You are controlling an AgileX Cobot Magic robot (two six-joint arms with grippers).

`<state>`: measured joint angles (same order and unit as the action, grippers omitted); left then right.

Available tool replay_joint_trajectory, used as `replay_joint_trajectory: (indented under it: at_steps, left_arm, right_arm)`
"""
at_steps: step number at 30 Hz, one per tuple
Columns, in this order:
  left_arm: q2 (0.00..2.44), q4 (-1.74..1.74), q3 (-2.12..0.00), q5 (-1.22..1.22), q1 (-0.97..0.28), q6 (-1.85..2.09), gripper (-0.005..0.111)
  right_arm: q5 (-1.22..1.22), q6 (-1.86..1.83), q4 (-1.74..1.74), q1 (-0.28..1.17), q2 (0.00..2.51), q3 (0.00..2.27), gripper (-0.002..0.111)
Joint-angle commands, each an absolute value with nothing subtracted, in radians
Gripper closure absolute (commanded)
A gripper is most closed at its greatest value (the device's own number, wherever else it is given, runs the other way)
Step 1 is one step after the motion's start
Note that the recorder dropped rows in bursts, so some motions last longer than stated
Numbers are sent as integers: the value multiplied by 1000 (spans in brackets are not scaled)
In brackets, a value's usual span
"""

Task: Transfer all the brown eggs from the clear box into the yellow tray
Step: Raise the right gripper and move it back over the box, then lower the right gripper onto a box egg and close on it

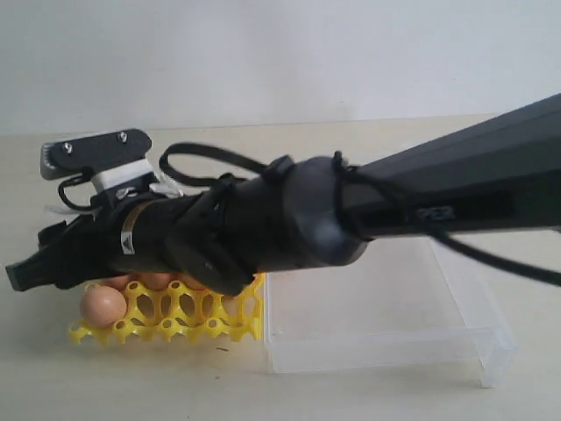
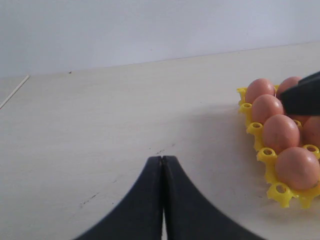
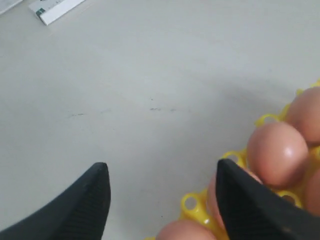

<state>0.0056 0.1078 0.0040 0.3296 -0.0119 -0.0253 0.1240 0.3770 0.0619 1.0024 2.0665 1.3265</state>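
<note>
Eggs [image 2: 280, 132] sit in the tray [image 2: 281, 194]; right gripper [image 3: 161, 167] over the tray's edge has jaws spread wide, holding nothing; left gripper [image 2: 161, 159], apart from the tray, has jaws pressed together

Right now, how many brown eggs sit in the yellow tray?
7 brown eggs in the left wrist view: four along the yellow tray's edge, three in the next row; others may be hidden.

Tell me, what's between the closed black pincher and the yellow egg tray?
Only bare table, with a few faint dark scuffs. The left wrist view shows it: the shut left gripper and the yellow tray sit apart with nothing between.
</note>
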Motion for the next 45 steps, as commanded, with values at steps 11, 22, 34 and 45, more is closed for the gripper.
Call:
replay_joint_trajectory:
  at_steps: [11,22,34,45]
  left_arm:
    - [0,105,0,319,-11,-30,107]
    - [0,105,0,319,-11,-30,107]
    - [0,105,0,319,-11,-30,107]
    - [0,105,0,319,-11,-30,107]
  right_arm:
    - [-286,317,179,776,1715,1173,105]
    - [-575,358,101,491,1847,1325,64]
    - [-825,45,-282,463,2157,1624,62]
    - [-793,-63,-390,463,2208,1626,49]
